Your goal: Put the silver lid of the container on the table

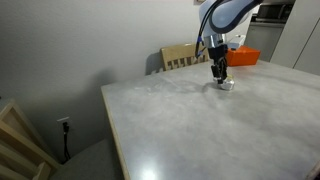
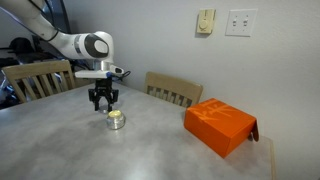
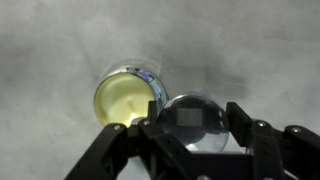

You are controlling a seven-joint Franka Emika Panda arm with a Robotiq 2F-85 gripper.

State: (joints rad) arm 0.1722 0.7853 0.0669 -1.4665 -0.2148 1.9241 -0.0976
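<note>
Fingers (image 3: 246, 124): dark pair, closed on either side of the small flat round silver metal lid (image 3: 194, 117), which is off its tin. Small round silver metal container (image 3: 128, 98): open, yellowish inside, just beside the lid. Pale grey marbled worktop (image 3: 50, 50): bare around the tin. Lower the lid level onto a bare patch, clear of the tin, then release it. Orange rectangular box (image 2: 218, 124): well apart.

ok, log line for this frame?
gripper: jaws shut on silver lid | container: open, on table | step: lid release pending
</note>
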